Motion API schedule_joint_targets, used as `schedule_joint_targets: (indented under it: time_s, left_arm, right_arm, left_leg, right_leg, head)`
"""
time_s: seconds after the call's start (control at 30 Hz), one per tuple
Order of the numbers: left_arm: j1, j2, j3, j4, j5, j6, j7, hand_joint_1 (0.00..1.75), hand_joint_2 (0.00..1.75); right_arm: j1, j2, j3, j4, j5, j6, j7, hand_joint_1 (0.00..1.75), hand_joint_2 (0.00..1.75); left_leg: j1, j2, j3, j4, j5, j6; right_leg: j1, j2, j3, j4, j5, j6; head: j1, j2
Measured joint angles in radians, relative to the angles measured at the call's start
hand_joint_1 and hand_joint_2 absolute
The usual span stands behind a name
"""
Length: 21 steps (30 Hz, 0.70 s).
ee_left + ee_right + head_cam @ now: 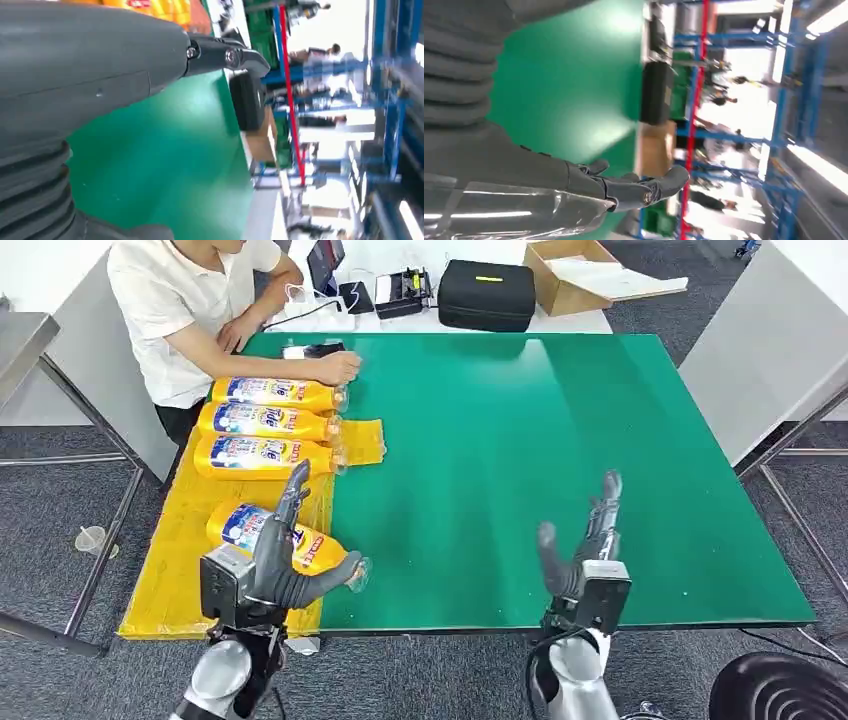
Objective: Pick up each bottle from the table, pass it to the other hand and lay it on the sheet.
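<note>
A yellow bottle with a blue-and-white label lay on its side on the yellow sheet, cap end reaching onto the green table. The left hand stood directly over and in front of it, fingers spread and raised, thumb extended over the cap end; whether it touched the bottle could not be determined, and no closed grasp was visible. Three more bottles of the same kind lay side by side farther along the sheet, caps toward the table's middle. The sheet appeared thin, glossy and wrinkled, draped over the table's left edge.

The right hand was held upright above the bare green surface, well apart from the bottles, fingers apart and holding nothing.

A person in a white shirt sat at the far left corner, one hand resting by the farthest bottle. A black case and a cardboard box stood beyond the table's far edge.
</note>
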Motion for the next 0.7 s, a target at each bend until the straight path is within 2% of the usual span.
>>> schedule_joint_targets:
  time_s: [0.17,0.33,0.7]
  left_arm:
    - [0.034,-0.036,0.000,-0.004,-0.014,0.112,-0.062,0.00,1.75]
    - [0.041,-0.040,-0.002,-0.005,-0.020,0.136,-0.077,0.00,1.75]
    - [0.060,-0.040,0.022,0.000,-0.031,0.172,-0.118,0.00,1.75]
  right_arm:
    - [0.039,-0.002,0.063,-0.006,0.059,-0.024,0.022,0.00,1.75]
    - [0.058,-0.017,0.098,-0.052,0.120,-0.083,-0.008,0.00,1.75]
    - [0.063,-0.043,0.130,-0.106,0.123,-0.108,-0.028,0.00,1.75]
  left_leg:
    - [0.000,0.000,0.000,0.000,0.000,0.000]
    - [0.000,0.000,0.000,0.000,0.000,0.000]
    - [0.000,0.000,0.000,0.000,0.000,0.000]
  right_leg:
    - [0.000,0.000,-0.001,0.000,-0.001,-0.001]
    - [0.000,0.000,0.000,0.000,-0.001,-0.001]
    - [0.000,0.000,0.000,0.000,-0.001,-0.001]
  head:
    - [0.000,0.000]
    - [0.000,0.000]
    - [0.000,0.000]
